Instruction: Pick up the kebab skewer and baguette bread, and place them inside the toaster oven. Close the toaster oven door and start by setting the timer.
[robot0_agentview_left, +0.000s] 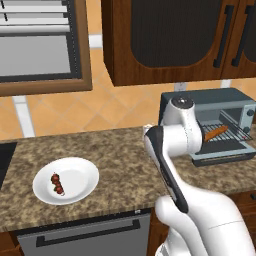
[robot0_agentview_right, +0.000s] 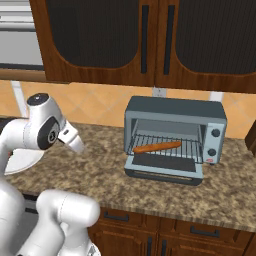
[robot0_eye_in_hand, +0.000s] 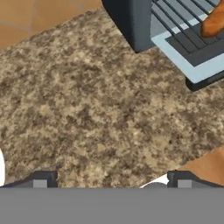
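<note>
- The white plate (robot0_agentview_left: 75, 172) is lying on the granite counter (robot0_agentview_left: 120, 160), far to the left of the toaster oven (robot0_agentview_right: 175, 132), near the front edge.
- The kebab skewer (robot0_agentview_left: 57, 184) is lying on this plate, a little left of the middle of it.
- My arm is bending over the counter between the plate and the toaster oven, so I am covering the left side of the oven in the left base view.
- My gripper (robot0_eye_in_hand: 111, 181) is looking down at bare counter, just left of the oven's front corner. My fingertips (robot0_eye_in_hand: 41, 180) are standing wide apart and they are holding nothing.
- The toaster oven is sitting at the back of the counter, under the dark wood cabinets (robot0_agentview_right: 145, 40).
- The toaster oven door (robot0_agentview_right: 164, 169) is hanging open, folded down flat in front of the oven.
- The baguette bread (robot0_agentview_right: 157, 146) is lying inside the oven on the wire rack (robot0_agentview_right: 187, 147), stretched from left to right.
</note>
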